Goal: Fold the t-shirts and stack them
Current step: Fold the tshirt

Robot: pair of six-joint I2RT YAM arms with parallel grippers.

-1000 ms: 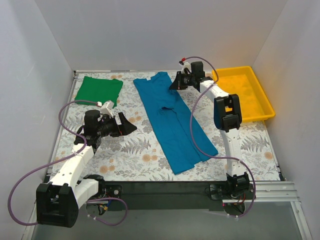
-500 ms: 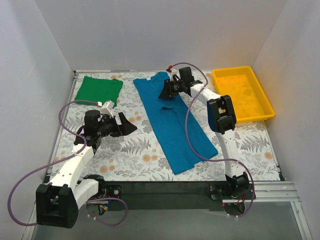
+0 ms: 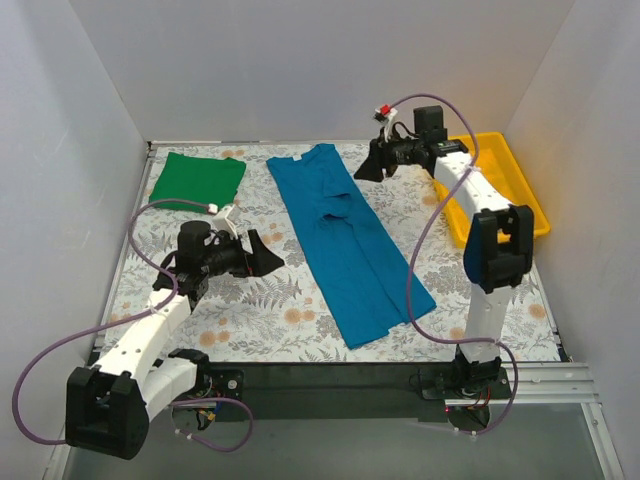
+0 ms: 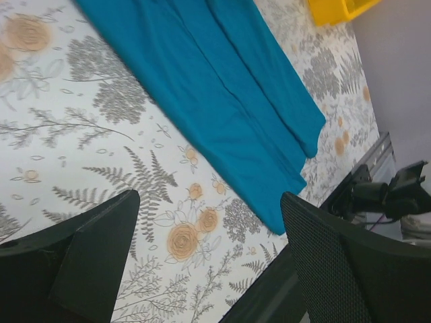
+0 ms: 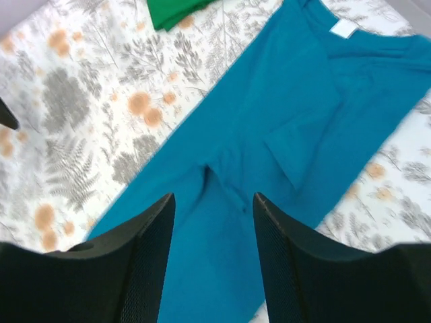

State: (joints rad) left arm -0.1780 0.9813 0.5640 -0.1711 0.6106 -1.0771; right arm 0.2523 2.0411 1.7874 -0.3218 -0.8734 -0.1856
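- Teal cotton is stretching across the overhead view: the blue shirt [image 3: 345, 245], folded lengthwise into a long strip, is lying slantwise on the flowered table cover [image 3: 250, 320], running from the far middle towards the near right.
- From the same view I am seeing the green shirt [image 3: 198, 180] sitting folded flat in the far left corner, well apart from the blue one, and the yellow tray [image 3: 510, 165] sitting at the far right.
- I am holding the left gripper [image 3: 268, 257] well above the cover, just left of the blue strip, and the right gripper [image 3: 366, 166] near the strip's far right edge.
- On the left wrist camera, the two dark fingers [image 4: 87, 256] are standing wide apart with only printed cover and the blue hem between them; they are gripping nothing.
- On the right wrist camera, the jaws are standing parted and empty above the blue shirt's middle, looking down on its creases, with the white neck label [image 5: 345, 28] and a corner of the green shirt showing beyond.
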